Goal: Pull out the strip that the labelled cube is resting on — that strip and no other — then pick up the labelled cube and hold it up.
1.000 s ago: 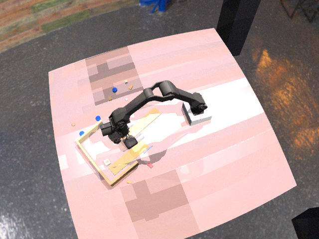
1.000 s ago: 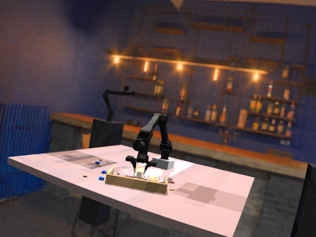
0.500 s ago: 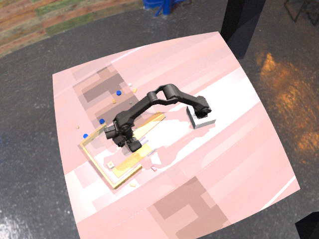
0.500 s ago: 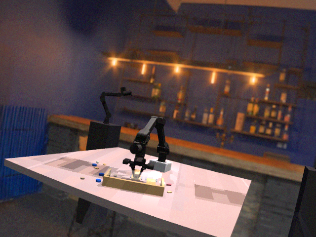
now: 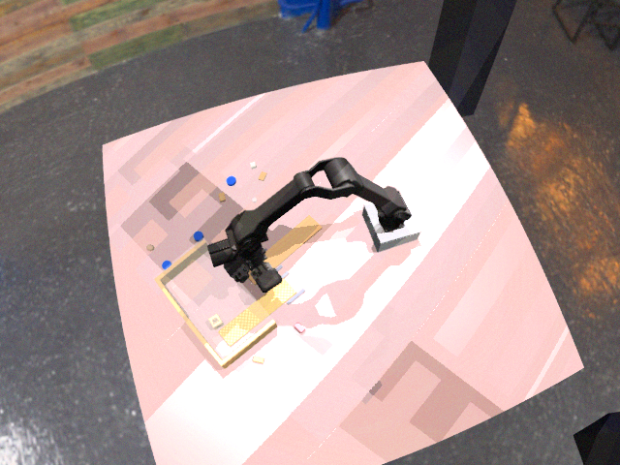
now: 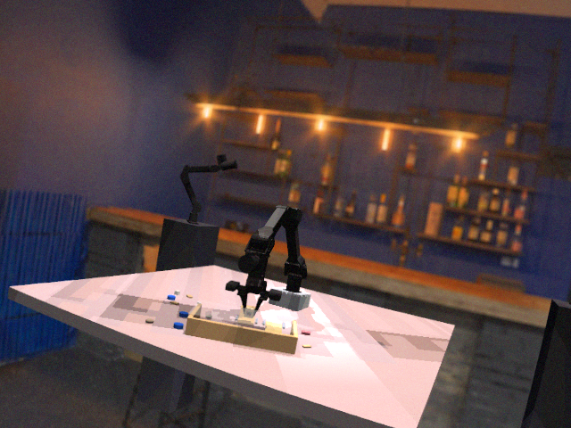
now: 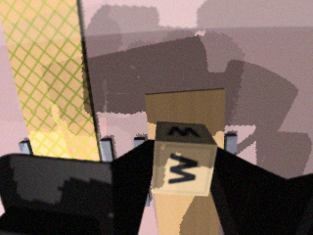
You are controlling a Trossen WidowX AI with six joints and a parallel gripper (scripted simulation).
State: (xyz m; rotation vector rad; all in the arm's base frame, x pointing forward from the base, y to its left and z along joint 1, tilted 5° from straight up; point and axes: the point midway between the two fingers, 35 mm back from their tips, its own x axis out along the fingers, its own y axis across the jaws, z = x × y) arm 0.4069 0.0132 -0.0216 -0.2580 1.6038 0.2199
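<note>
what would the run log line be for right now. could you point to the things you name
claw (image 5: 248, 280) (image 6: 250, 313) (image 7: 179, 148): shut on W cube (image 6: 249, 311) (image 7: 177, 171) | plain strip (image 5: 295, 240) (image 7: 186, 108): beneath cube in wrist view

Your arm (image 5: 280, 200) (image 6: 291, 230) is matte black, with chunky rounded joints, slim angular links and black, tapering gripper fingers.

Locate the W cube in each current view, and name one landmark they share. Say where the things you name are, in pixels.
Top: not in sight; the arm covers the spot where the claw (image 5: 248, 281) reaches down.
Exterior: the cube (image 6: 249, 311) (image 7: 183, 167) is below centre, between the claw's (image 6: 250, 313) (image 7: 183, 168) fingers.
Wrist: just below and right of centre, W facing the camera.
Shared landmark: the patterned strip (image 5: 243, 325) (image 6: 275, 325) (image 7: 46, 73).
</note>
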